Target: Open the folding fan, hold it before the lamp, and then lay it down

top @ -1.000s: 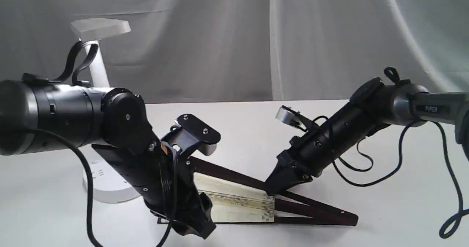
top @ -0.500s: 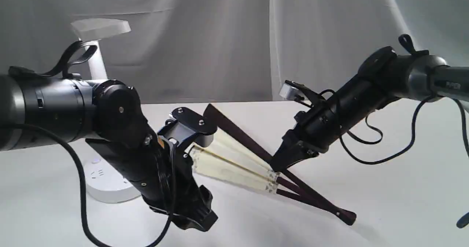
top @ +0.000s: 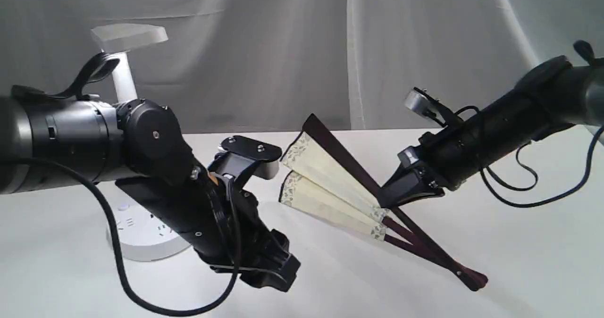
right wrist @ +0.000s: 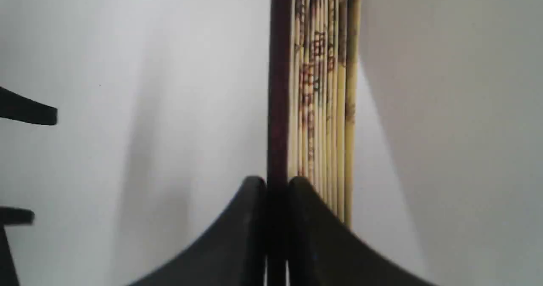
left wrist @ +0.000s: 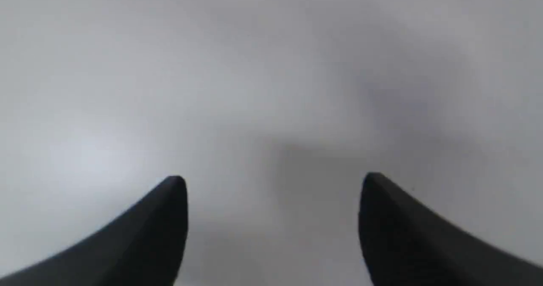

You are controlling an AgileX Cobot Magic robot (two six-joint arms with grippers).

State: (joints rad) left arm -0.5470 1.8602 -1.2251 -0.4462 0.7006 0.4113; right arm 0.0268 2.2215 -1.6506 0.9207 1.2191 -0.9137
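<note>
Your right gripper (right wrist: pixel 276 183): jaws clamped on dark outer guard of folding fan (top: pixel 325 172). Fan partly spread, tilted, pivot end lowest near worktop (top: pixel 519 252), leaf end raised. Your left gripper (left wrist: pixel 271 178): jaws wide apart, holding nothing, above worktop. Lamp (top: pixel 123 77) behind left arm.

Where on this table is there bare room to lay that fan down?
The widest bare patch of table lies front right, between the pivot end of the folding fan and the picture's edge. A smaller one sits front centre, between the open jaws of the left arm and the fan. The left is crowded by the lamp and that arm.
</note>
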